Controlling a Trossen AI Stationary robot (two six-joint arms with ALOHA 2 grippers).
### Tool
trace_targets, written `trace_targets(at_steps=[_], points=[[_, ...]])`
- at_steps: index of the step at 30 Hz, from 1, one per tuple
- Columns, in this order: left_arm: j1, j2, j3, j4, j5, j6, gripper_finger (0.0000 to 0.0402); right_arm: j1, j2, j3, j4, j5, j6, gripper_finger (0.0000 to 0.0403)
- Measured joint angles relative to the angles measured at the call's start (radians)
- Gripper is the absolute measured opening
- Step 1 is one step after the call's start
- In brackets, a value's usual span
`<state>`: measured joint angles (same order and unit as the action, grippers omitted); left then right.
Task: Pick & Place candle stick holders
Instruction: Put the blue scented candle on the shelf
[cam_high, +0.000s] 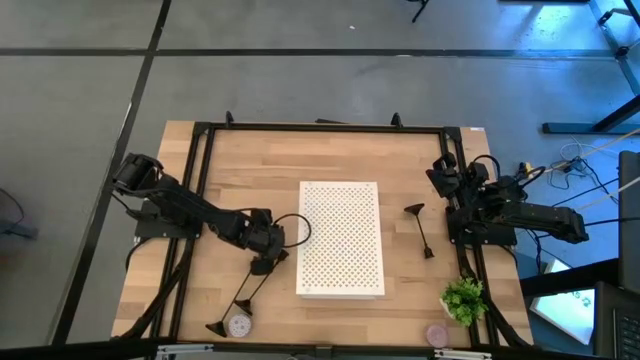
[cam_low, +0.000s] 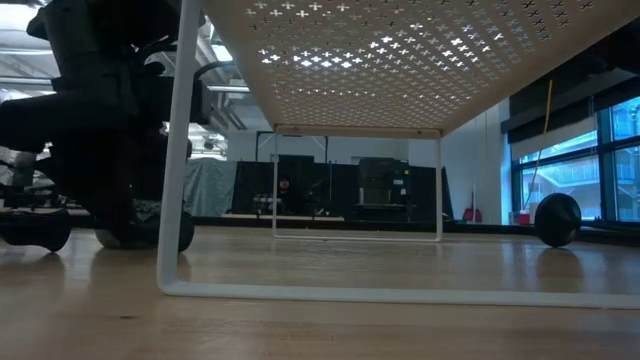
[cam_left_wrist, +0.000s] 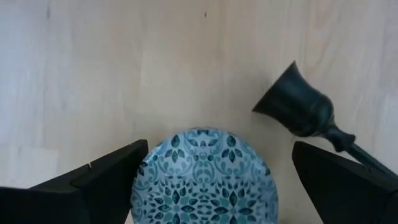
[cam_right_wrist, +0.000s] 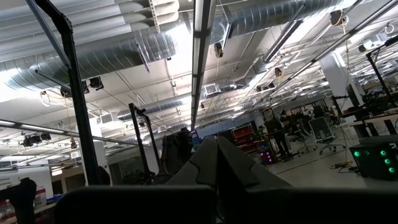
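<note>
1. High view: left end effector (cam_high: 262, 250), fingers spread wide and holding nothing, hovers over the tabletop, left of centre.
2. One candle holder (cam_high: 243, 293) lies just beside it.
3. Another candle holder (cam_high: 420, 230) lies near the right edge.
4. Right end effector (cam_high: 441, 178), fingers closed, is parked at that edge.

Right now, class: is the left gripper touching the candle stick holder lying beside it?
Apart. The left wrist view shows the left gripper open, with bare wood between its fingers and the candle stick holder.
</note>
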<state>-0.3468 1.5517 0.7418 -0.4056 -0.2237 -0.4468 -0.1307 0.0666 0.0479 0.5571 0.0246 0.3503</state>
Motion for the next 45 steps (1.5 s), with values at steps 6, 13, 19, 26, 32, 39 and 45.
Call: trace_targets(at_steps=[6,13,19,26,32,39,45], points=[[0.005,0.0,0.0,-0.056,0.005,-0.028,0.0394,0.0,0.0,0.0,0.0,0.0,0.0,0.0001],[0.009,0.0,0.0,-0.07,0.005,-0.031,0.0366,0.0,0.0,0.0,0.0,0.0,0.0,0.0001],[0.011,0.0,0.0,-0.07,0.006,-0.038,0.0316,0.0,0.0,0.0,0.0,0.0,0.0,0.0001],[0.011,0.0,0.0,-0.07,0.011,-0.047,0.0293,0.0,0.0,0.0,0.0,0.0,0.0,0.0001],[0.011,-0.003,0.016,-0.139,0.011,-0.056,0.0293,0.0,0.0,0.0,0.0,0.0,0.0,0.0001],[0.011,-0.057,0.066,-0.281,-0.028,-0.074,0.0293,0.0,0.0,0.0,0.0,0.0,0.0,0.0001],[0.011,-0.154,0.159,-0.382,-0.054,-0.065,0.0293,0.0,0.0,0.0,-0.002,0.0,-0.001,0.0001]])
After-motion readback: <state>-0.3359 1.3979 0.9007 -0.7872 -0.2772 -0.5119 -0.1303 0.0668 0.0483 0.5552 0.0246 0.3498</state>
